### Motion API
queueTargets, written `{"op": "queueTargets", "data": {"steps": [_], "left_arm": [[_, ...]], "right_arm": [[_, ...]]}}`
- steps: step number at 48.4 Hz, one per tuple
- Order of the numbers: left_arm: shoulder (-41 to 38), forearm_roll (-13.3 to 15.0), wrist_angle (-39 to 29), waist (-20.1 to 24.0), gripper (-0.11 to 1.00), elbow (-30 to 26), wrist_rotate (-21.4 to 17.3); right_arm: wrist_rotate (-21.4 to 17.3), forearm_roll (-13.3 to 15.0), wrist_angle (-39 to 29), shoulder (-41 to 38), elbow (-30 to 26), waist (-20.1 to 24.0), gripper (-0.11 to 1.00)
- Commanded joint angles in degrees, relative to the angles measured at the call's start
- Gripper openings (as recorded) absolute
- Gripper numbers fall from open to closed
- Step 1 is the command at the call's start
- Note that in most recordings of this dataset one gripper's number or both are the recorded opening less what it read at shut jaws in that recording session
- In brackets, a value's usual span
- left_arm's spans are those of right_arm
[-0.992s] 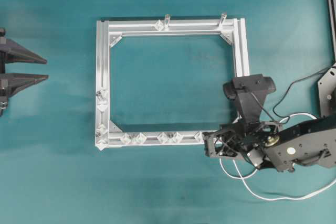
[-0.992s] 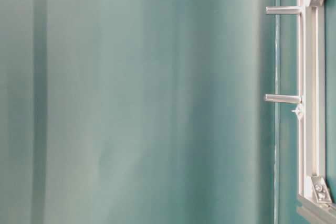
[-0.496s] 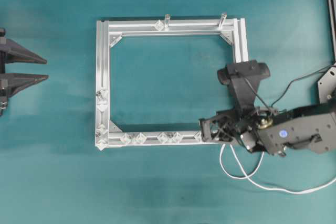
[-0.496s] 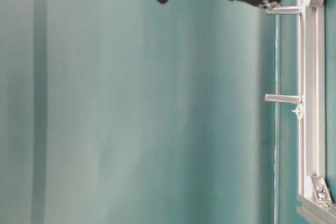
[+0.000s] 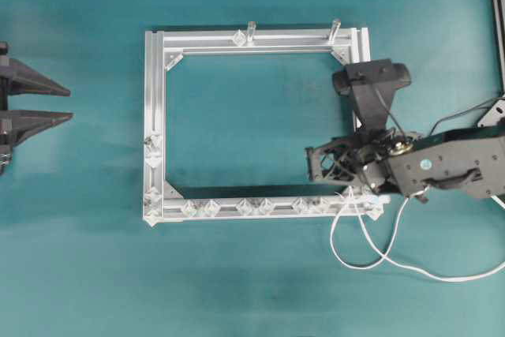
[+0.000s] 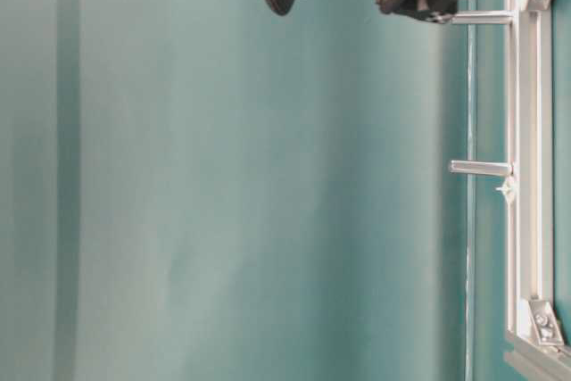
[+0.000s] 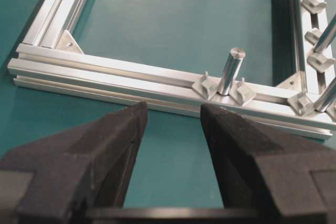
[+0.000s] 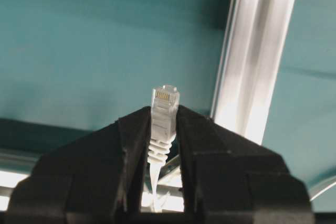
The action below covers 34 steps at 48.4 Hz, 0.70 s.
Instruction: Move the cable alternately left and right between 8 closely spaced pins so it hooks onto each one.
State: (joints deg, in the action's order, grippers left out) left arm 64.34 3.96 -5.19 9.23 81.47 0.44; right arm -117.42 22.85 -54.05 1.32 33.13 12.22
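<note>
My right gripper (image 5: 314,166) is shut on the cable's small white plug (image 8: 164,107), which sticks out past the black fingertips. It hovers inside the silver frame, just beyond the right end of the near rail (image 5: 229,214). The pins (image 5: 245,207) stand in a row of pairs along that rail. The white cable (image 5: 454,280) drops from the gripper across the rail near its right end, loops on the table and runs off to the right. My left gripper (image 5: 35,106) waits at the far left, open and empty (image 7: 173,111).
The square aluminium frame (image 5: 155,92) lies mid-table. Two taller silver posts (image 5: 251,31) stand on its far rail and show in the table-level view (image 6: 480,167). The right arm's dark wires (image 5: 454,120) hang beside the frame's right rail.
My right gripper has carried the plug from the right end of the near rail over it to inside the frame, drawing the cable across the rail. The left arm has not moved.
</note>
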Motion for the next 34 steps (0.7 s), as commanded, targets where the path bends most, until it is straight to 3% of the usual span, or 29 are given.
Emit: {"op": "queueTargets", "data": {"steps": [1, 18, 28, 34], "left_arm": [[-0.35, -0.09, 0.26, -0.09, 0.57, -0.53, 0.53], [-0.35, -0.18, 0.26, -0.09, 0.57, -0.53, 0.53], [-0.35, -0.18, 0.26, -0.09, 0.57, -0.53, 0.53], [-0.35, -0.18, 0.26, -0.09, 0.57, -0.53, 0.44]], "right_arm": [[0.09, 0.26, -0.09, 1.76, -0.18, -0.26, 0.19], [0.09, 1.85, 3.08, 0.97, -1.93, -2.02, 0.19], [0.7, 3.16, 3.6, -2.11, -5.98, -3.25, 0.19], [2.99, 3.25, 4.75, -5.1, -9.23, -3.52, 0.19]]}}
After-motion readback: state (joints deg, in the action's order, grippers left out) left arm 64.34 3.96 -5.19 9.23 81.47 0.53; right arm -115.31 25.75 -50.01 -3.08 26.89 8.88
